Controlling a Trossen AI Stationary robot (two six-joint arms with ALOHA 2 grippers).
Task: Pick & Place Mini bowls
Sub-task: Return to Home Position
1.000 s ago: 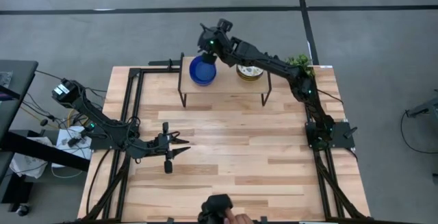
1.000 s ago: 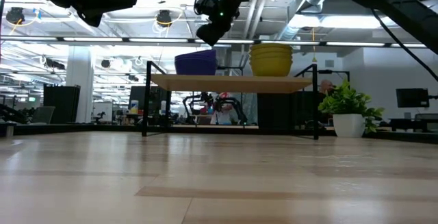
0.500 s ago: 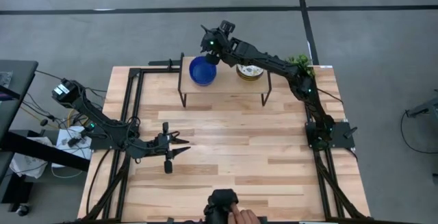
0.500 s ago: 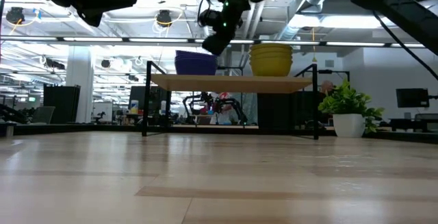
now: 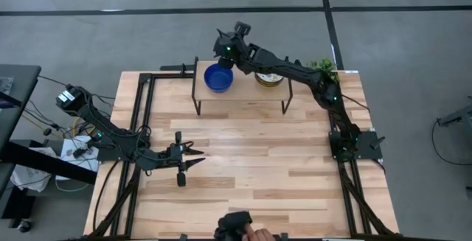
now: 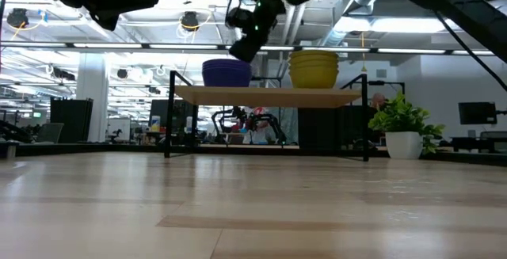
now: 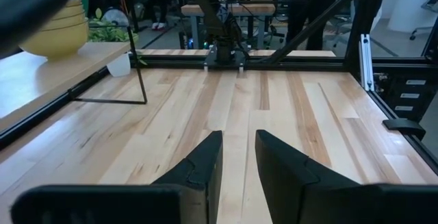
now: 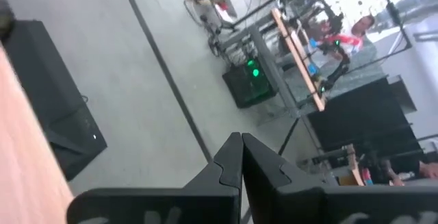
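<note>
1. A wooden table (image 5: pixel 243 167) carried a low shelf (image 5: pixel 247 95) along its far edge.
2. The right gripper (image 5: pixel 221 55) hung just above the stack of blue mini bowls (image 5: pixel 218 77), its fingers pressed together and gripping nothing.
3. The left gripper (image 5: pixel 199 158) waited well above the table's left-centre, fingers slightly parted and empty.
4. The blue mini bowls stood at the shelf's left end, with the stacked patterned mini bowls (image 5: pixel 269 78) at its right.
5. A potted plant (image 5: pixel 322 67) stood by the table's far right corner.
</note>
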